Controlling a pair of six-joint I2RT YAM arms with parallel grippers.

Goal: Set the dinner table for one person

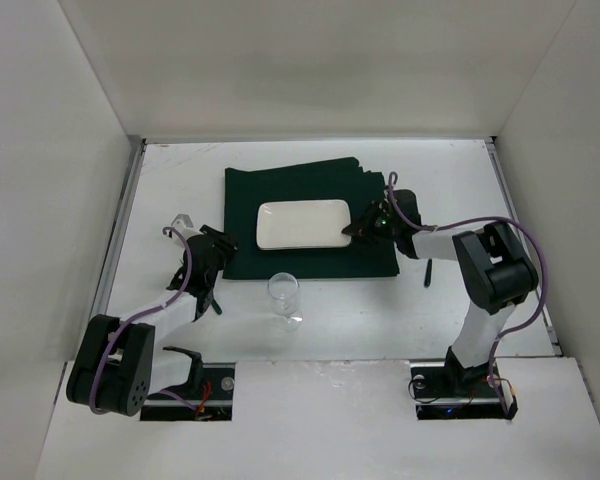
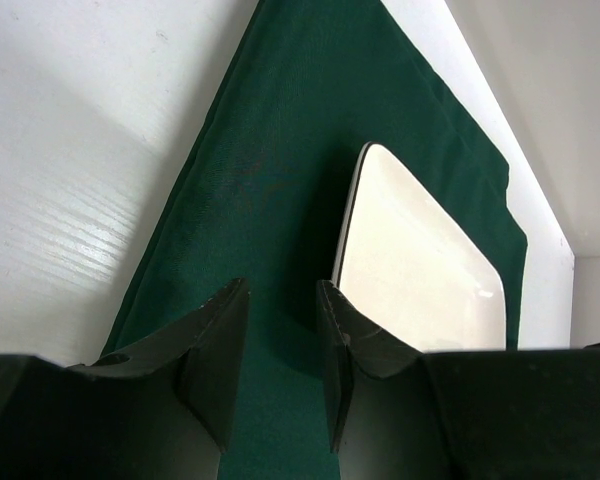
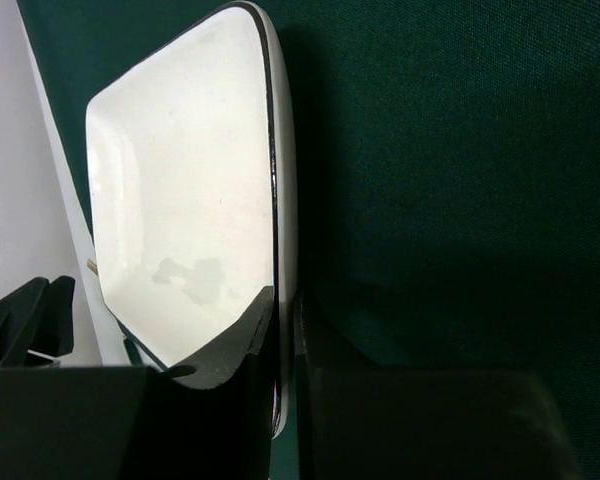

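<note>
A white rectangular plate [image 1: 302, 224] lies on a dark green placemat [image 1: 290, 185] on the white dinner table [image 1: 170, 180]. My right gripper [image 1: 358, 230] is shut on the plate's right rim; in the right wrist view [image 3: 285, 295] one finger is over the rim of the plate [image 3: 180, 180] and one outside it, above the placemat [image 3: 460, 150]. My left gripper [image 1: 212, 243] is at the placemat's left edge. In the left wrist view it [image 2: 280, 290] is open and empty over the placemat [image 2: 280, 170], just left of the plate [image 2: 410, 260].
A clear glass [image 1: 283, 292] stands on the table in front of the placemat. A small silvery item [image 1: 182, 222] lies left of my left gripper. A thin dark utensil [image 1: 428, 270] lies right of the placemat. White walls stand on three sides.
</note>
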